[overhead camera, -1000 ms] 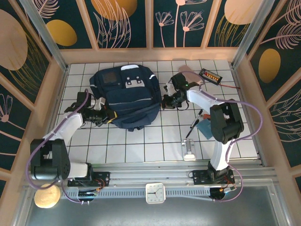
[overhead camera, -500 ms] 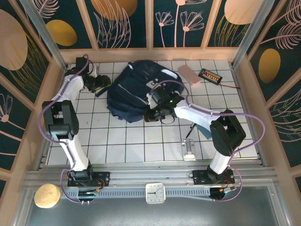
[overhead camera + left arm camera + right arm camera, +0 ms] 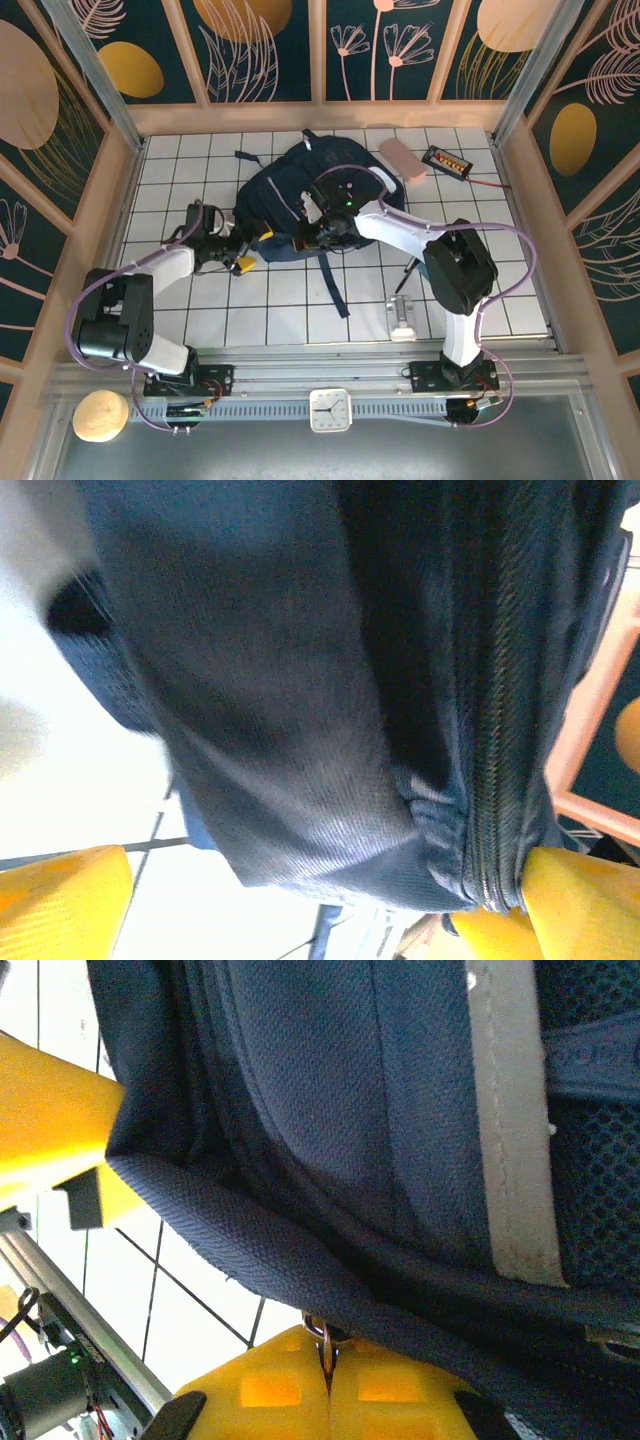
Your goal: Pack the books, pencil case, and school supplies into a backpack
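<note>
Item, backpack (image 3: 285,205): navy fabric, lying slumped mid-table with a strap (image 3: 335,290) trailing toward the near edge. I judged it soft and limp, bulky rather than heavy. It looked likely to fold, sag and drag across the tiles rather than lift as one piece, so the stitched seams, zip edge and straps seemed better holds than the loose cloth. Right gripper (image 3: 325,1360): I saw its fingers pressed together on a small metal ring, which I took for the zipper pull (image 3: 322,1332), at the bag's near edge. Left gripper (image 3: 320,910): its jaws stood spread wide with a fold of the bag between them and the zip line (image 3: 495,730) by one finger, nothing clamped. I reckoned the zip would only run if that side pinned the fabric taut. Item, pencil case (image 3: 403,158): pink pouch on the far tiles beside the bag, apart from both grippers. It looked soft and squashable, best pinched across its narrow middle.
</note>
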`<action>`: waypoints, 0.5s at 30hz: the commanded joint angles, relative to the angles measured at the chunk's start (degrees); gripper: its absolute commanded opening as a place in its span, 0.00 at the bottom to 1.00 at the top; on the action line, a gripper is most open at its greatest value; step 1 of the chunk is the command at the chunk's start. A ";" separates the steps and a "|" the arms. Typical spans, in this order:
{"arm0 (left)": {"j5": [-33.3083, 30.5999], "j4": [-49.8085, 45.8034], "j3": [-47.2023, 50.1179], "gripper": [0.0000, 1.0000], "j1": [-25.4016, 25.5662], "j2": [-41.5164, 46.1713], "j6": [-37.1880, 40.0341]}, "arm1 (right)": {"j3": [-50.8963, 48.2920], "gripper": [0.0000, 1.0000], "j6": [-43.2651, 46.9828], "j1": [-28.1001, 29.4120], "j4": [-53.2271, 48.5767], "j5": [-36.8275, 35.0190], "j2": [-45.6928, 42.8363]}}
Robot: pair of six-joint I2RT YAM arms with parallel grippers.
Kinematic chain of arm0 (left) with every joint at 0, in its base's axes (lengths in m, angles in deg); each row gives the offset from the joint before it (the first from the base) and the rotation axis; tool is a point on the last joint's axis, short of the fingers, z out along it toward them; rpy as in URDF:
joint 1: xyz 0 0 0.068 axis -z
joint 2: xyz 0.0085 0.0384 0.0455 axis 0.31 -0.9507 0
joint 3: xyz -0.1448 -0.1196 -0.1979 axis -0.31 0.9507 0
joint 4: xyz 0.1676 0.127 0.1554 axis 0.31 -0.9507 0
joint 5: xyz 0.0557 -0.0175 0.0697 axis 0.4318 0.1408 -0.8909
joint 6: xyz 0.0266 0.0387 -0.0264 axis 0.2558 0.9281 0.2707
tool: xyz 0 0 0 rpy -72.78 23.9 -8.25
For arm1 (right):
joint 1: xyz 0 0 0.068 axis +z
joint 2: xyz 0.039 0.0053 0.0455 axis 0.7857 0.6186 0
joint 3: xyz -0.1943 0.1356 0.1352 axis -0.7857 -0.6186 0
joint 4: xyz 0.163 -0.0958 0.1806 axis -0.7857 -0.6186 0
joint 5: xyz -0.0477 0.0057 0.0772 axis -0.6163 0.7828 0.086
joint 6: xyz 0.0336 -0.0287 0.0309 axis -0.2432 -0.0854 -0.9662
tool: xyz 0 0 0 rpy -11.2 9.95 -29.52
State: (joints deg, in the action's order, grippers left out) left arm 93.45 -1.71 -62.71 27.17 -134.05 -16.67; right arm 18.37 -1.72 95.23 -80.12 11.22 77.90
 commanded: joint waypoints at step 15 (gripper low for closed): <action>-7.88 10.89 -7.54 0.00 4.93 -9.09 -7.58 | -6.57 0.00 1.61 -3.81 -2.95 -3.64 -5.10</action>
State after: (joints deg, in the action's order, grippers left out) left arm 88.08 10.22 -68.89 33.57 -145.68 -26.18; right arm 15.49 -1.42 93.76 -79.91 9.30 76.83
